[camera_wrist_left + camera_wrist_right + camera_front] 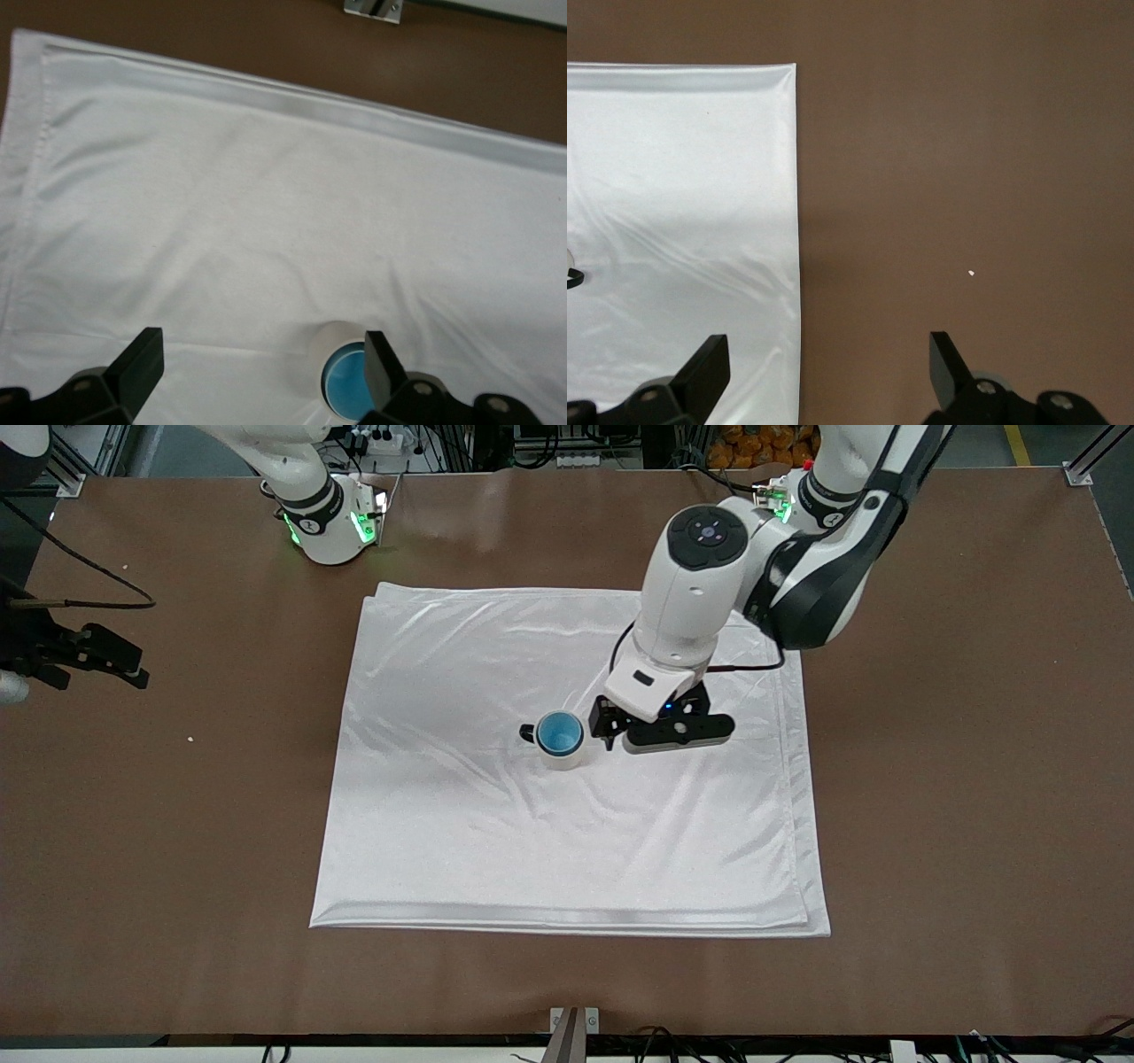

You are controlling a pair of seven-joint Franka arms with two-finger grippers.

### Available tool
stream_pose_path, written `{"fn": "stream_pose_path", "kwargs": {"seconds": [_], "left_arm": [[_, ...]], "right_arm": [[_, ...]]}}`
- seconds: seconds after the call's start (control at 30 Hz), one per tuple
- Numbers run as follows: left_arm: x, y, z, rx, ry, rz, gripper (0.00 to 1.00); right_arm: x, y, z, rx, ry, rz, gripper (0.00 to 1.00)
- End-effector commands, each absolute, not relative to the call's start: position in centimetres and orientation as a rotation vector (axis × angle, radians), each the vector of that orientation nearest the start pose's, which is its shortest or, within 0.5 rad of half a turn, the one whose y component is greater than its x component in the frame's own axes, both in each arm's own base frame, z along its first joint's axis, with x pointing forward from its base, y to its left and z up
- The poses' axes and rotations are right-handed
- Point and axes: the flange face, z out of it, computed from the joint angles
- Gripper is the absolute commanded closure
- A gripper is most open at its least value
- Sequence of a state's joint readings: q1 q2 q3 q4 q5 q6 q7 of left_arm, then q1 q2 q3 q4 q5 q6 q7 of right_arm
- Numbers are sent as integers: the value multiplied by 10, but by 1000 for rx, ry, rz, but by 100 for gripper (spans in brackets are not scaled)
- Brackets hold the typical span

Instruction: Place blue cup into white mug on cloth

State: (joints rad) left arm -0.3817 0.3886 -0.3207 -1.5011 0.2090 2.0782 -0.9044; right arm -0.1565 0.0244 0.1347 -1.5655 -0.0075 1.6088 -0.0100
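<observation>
The blue cup (560,732) (350,388) sits upright inside the white mug (564,759) (334,341), which stands near the middle of the white cloth (532,850) (266,195) (682,177). The mug's dark handle points toward the right arm's end of the table. My left gripper (609,731) (263,354) hangs open well above the cloth, right beside the mug on the left arm's side, with nothing between its fingers. My right gripper (135,669) (828,354) waits open and empty over the bare table at the cloth's edge toward the right arm's end.
The brown table (957,779) (966,159) surrounds the cloth on all sides. A small metal bracket (574,1020) (372,7) sits at the table edge nearest the front camera. A pale crumb (190,738) (970,273) lies on the table near my right gripper.
</observation>
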Motion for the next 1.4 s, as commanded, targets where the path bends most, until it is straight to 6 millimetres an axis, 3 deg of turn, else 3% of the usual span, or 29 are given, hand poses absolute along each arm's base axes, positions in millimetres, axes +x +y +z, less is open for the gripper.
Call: {"fn": "stream_pose_path", "kwargs": {"seconds": [0.0, 0.27, 0.4, 0.7, 0.93, 1.2, 1.37], "left_arm": [[558, -375, 507, -3150, -337, -375, 0], [570, -323, 541, -3105, -248, -358, 0], [582, -287, 565, -3084, -252, -311, 0], [605, -204, 588, -3116, -134, -277, 0], [620, -148, 589, -3170, -79, -244, 0], [621, -115, 596, -3167, -122, -236, 0], [613, -112, 608, -3158, -133, -239, 0]], "right_arm": [[559, -34, 613, -3134, 104, -53, 1], [559, -45, 610, -3138, 135, -79, 0], [559, -43, 610, -3138, 130, -77, 0], [560, -37, 611, -3138, 113, -79, 0], [560, -36, 612, -3138, 111, -84, 0], [560, -35, 612, -3134, 109, -89, 0], [561, -28, 612, -3135, 87, -89, 0]]}}
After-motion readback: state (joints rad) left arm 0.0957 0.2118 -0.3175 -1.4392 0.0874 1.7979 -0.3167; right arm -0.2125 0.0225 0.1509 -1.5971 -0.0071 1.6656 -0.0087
